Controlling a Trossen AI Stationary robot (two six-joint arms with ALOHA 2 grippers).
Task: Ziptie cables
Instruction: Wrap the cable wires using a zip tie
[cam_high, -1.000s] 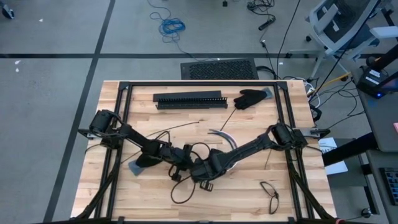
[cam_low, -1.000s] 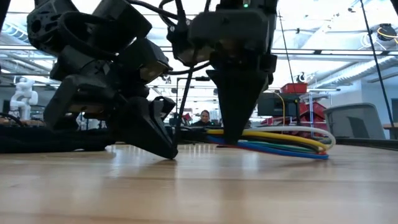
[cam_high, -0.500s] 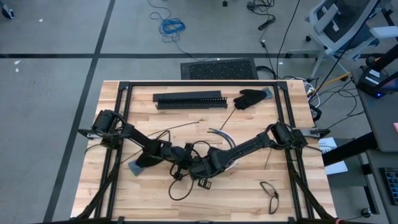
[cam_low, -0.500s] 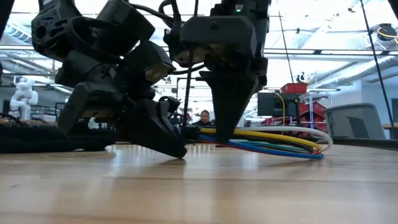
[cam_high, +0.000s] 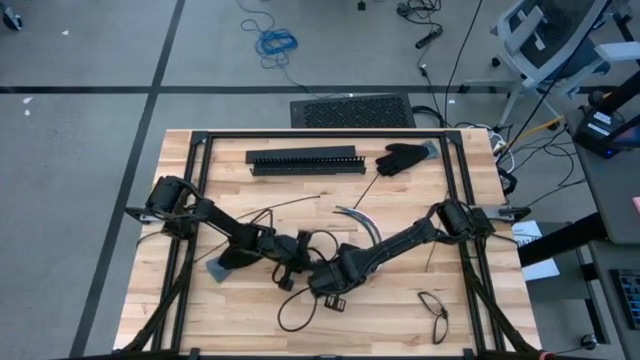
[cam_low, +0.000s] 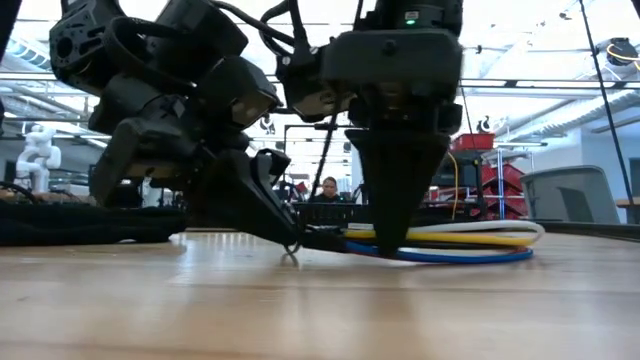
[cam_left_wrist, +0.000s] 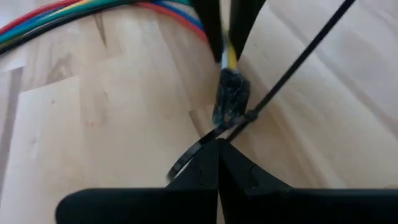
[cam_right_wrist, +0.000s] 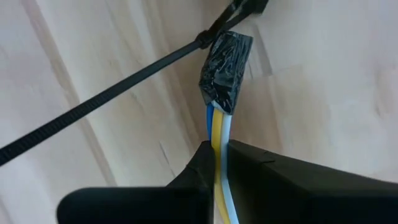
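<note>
The cables (cam_low: 450, 240), a bundle of yellow, white and blue wires, lie on the wooden table. One end of the bundle is wrapped in black tape (cam_right_wrist: 225, 62). My right gripper (cam_right_wrist: 217, 163) is shut on the bundle just behind that tape and stands upright over it in the low view (cam_low: 395, 238). My left gripper (cam_left_wrist: 217, 149) slants down from the table's left, shut on a thin black zip tie (cam_right_wrist: 93, 99). That strip passes right beside the taped end. In the high view both grippers meet near the table's middle front (cam_high: 310, 272). My left gripper pinches the zip tie (cam_left_wrist: 214, 138) between its two fingertips, close to the small knot (cam_left_wrist: 249, 116) beside the taped end. It comes slanting down from the table's left. The strip's long part (cam_left_wrist: 298, 56) runs off across the table. My right gripper pinches the yellow, white and blue wires (cam_right_wrist: 219, 134) between its two fingers, a short way behind the taped end. The fingers point down from above and lie across the bundle. The rest of the bundle (cam_low: 470, 242) rests on the table.
A long black slotted bar (cam_high: 305, 160) and a black glove (cam_high: 405, 157) lie at the far side. A loose black strip (cam_high: 290, 203) lies behind the arms. A black cord loop (cam_high: 295, 310) and a small wire loop (cam_high: 433, 310) lie near the front edge.
My right gripper has come a little down and toward the table's near edge, taking the cable end with it. The bundle, which arched slightly off the table, now lies flatter. My left gripper has tipped slightly and kept its tip beside the taped end.
</note>
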